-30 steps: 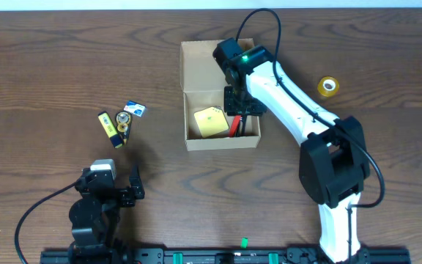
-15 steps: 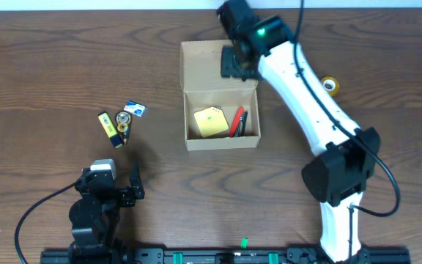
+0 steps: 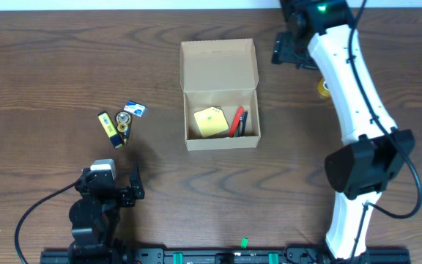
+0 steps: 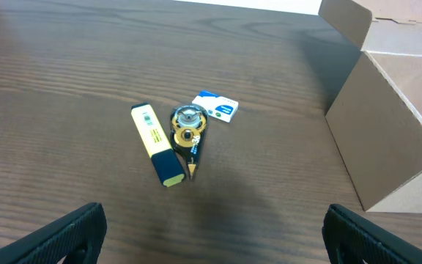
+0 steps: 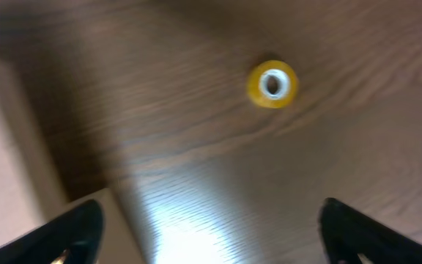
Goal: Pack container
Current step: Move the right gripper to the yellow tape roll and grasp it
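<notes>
Container (image 3: 218, 64) sits about mid-table, somewhat toward the far edge, lid flap open and lying back toward that edge. Inside: yellow sticky-note pad (image 3: 209, 122) on the left of the floor, red pen (image 3: 236, 121) and dark pen (image 3: 243, 123) side by side along the right wall.

Right gripper (image 5: 211, 235) hangs above the table close to the far edge, just off the container's far right corner and clear of the box. Jaws stand wide apart with nothing between them. The wrist view is blurred. Yellow tape roll (image 5: 272, 83) lies flat on the wood toward the right edge, well ahead of the fingertips; from overhead the right arm (image 3: 350, 81) covers part of it.

Left gripper (image 4: 218, 235) is low near the near edge, on the left half of the table. Jaws spread, empty.

Small cluster on the left half of the table, between the container and the left edge: yellow highlighter (image 4: 156, 144), round correction-tape dispenser (image 4: 187, 126) touching its side, small blue-and-white packet (image 4: 215, 106) just beyond the dispenser. All three are apart from the box and well ahead of the left gripper.
</notes>
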`<state>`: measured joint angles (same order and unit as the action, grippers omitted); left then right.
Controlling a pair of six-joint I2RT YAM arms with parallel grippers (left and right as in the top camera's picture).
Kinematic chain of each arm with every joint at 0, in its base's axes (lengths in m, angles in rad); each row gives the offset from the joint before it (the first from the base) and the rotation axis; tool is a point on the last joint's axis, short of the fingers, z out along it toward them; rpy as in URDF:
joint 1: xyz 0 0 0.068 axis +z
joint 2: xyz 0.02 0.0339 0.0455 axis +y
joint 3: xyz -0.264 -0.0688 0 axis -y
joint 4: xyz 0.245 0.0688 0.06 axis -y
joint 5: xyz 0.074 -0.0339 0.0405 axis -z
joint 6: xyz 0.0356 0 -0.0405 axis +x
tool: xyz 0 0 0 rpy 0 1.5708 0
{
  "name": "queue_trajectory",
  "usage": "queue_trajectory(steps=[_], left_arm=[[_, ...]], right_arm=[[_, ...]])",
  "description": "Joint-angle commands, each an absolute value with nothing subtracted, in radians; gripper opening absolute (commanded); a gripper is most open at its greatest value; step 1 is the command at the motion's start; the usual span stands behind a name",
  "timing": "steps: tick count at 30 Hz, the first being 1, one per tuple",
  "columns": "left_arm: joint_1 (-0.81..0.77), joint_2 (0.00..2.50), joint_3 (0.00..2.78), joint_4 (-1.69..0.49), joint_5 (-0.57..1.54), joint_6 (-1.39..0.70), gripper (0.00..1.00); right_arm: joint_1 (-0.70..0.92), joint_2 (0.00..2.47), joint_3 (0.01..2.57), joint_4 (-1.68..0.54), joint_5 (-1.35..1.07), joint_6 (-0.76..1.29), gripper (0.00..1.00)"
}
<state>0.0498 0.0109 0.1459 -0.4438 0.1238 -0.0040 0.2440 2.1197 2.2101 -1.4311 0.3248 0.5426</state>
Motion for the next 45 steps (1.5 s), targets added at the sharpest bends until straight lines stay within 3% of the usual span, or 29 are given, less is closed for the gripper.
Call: queue_trajectory(steps=[1, 25, 45], left_arm=[[0.050, 0.004, 0.127, -0.443, 0.123, -0.012, 0.95], [0.050, 0.004, 0.127, -0.443, 0.123, -0.012, 0.95], [0.050, 0.004, 0.127, -0.443, 0.123, -0.012, 0.95]], right_arm=[[0.189, 2.103, 2.144, -1.411, 0.343, 0.523, 0.99], [-0.124, 2.106, 1.625, -0.707, 0.014, 0.155, 0.99], [-0.084, 2.213, 1.621, -0.621, 0.030, 0.153, 0.99]])
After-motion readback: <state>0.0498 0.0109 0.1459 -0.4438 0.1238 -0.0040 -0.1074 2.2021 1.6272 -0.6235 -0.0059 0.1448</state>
